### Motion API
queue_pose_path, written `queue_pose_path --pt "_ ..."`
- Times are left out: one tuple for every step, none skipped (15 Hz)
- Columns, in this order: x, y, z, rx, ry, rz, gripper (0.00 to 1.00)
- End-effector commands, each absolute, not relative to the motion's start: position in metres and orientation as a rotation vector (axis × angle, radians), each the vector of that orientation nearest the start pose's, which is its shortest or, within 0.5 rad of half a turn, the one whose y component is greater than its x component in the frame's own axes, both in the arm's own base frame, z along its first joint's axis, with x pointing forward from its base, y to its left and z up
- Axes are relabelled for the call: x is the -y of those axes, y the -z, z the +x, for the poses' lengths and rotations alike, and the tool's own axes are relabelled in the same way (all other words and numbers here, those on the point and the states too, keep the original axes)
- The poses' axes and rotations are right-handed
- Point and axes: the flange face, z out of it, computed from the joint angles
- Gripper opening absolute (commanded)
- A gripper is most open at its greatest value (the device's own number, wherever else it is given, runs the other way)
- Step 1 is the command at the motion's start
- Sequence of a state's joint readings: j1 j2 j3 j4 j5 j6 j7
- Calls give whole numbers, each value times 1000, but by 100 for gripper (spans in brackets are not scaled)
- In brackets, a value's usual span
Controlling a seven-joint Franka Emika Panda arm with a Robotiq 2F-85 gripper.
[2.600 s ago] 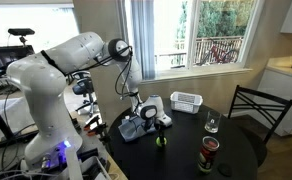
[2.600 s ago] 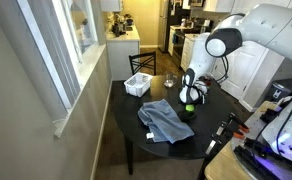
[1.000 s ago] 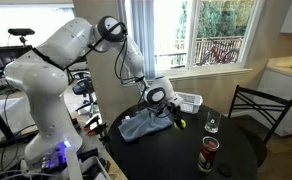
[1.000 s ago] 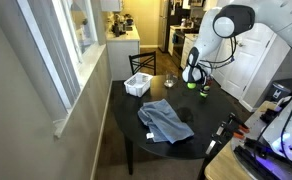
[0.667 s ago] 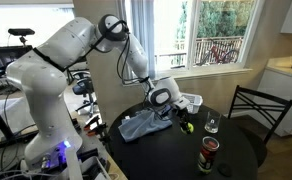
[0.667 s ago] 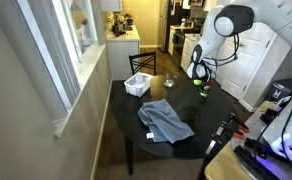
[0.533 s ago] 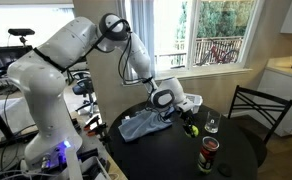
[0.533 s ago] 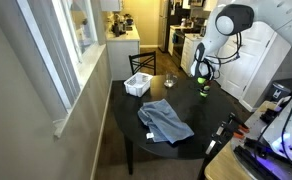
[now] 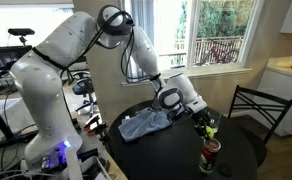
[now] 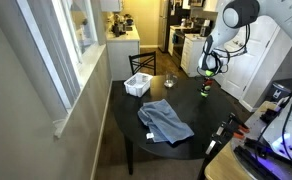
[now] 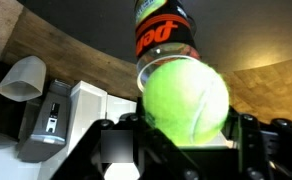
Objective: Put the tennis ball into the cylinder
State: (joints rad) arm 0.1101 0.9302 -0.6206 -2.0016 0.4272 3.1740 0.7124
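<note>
Evidently the gripper [image 9: 203, 125] pinches the tennis ball [image 11: 186, 100] just above the cylinder [image 11: 164, 35], apparently so that a release drops it straight into the mouth.

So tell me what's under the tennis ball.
The cylinder stands below the tennis ball held in the gripper. The ball covers part of it; its inside is not visible.

From beside the robot's base [image 9: 46, 120], an exterior view looks across the round table [image 9: 171, 150] to the gripper [image 9: 203, 127]. From along the window wall [image 10: 56, 55], an exterior view faces the same table [image 10: 126, 110] and gripper [image 10: 205, 82]. The wrist view looks closely past the gripper [image 11: 184, 125] at the ball [image 11: 183, 95].
</note>
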Motion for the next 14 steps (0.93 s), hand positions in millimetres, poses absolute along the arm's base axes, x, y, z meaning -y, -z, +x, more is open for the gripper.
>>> queue_pose_path --pt "303 -136 525 -2042 914 -2562 42" --pt "300 -136 526 -2036 914 -2559 42" --pt "300 -135 527 -2038 920 -2554 42" --pt "302 -134 526 -2047 917 -2548 42" --pt "305 -133 525 -2056 915 -2545 42" --pt "310 -132 523 -2071 907 -2541 42" --pt "313 -131 521 -2085 903 -2537 42" --pt "318 -131 517 -2101 896 -2530 42" --pt "323 -132 514 -2116 894 -2524 42" --pt "330 -132 509 -2133 894 -2516 42" --pt "336 -132 505 -2149 894 -2506 42" --pt "343 -132 501 -2166 895 -2494 42" --pt "349 -133 498 -2174 899 -2482 42" --pt "357 -130 496 -2192 903 -2463 42"
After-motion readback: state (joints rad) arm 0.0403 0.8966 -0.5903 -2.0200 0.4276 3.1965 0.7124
